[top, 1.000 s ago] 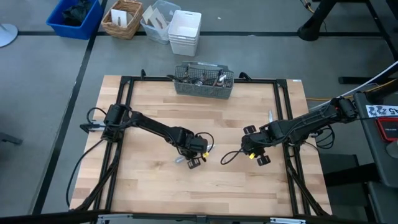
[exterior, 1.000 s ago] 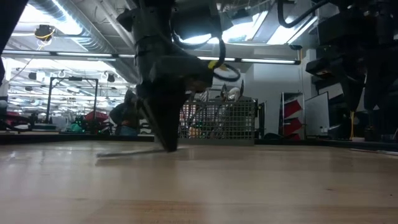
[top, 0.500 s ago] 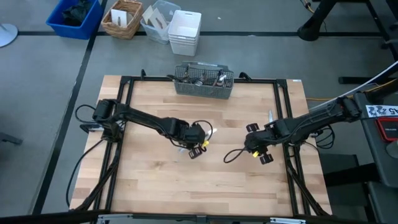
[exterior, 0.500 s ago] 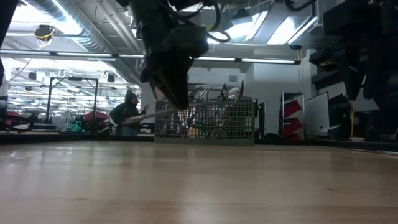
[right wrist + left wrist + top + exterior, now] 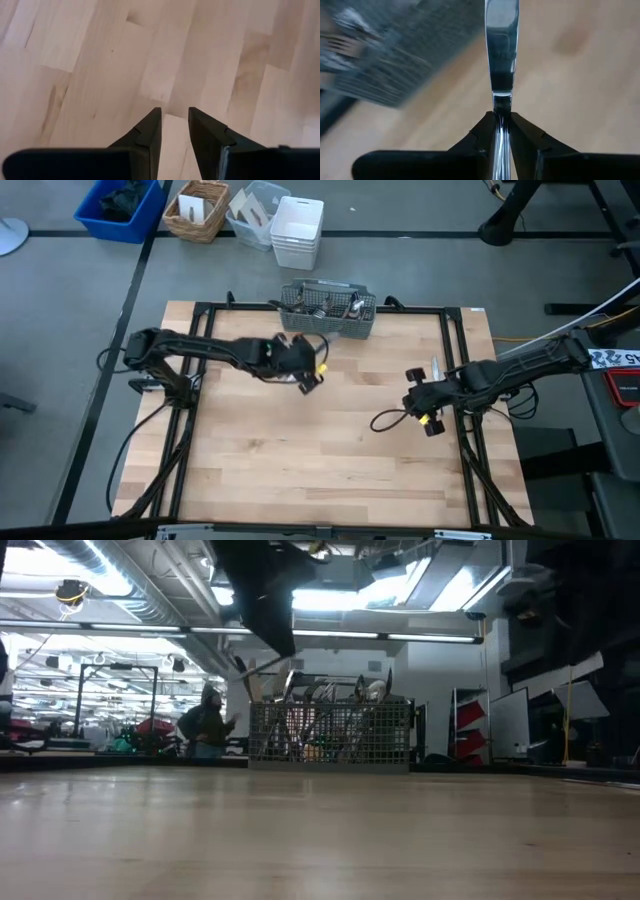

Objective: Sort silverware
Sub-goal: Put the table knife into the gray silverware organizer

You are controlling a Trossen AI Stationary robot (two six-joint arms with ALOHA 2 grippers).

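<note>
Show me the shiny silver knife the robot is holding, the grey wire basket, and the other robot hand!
Shiny silver metal knife [image 5: 501, 55], left wrist view, on its blade.
Grey wire-mesh caddy [image 5: 327, 323], high view, on its front wall.
Right gripper [image 5: 174, 131], right wrist view, midway between its fingertips.

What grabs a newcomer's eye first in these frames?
The left gripper, clamped on a shiny silver table knife and held above the wooden table just in front of the grey wire-mesh caddy bristling with cutlery at the far edge. The right gripper hangs slightly open over bare wood near the right edge.
</note>
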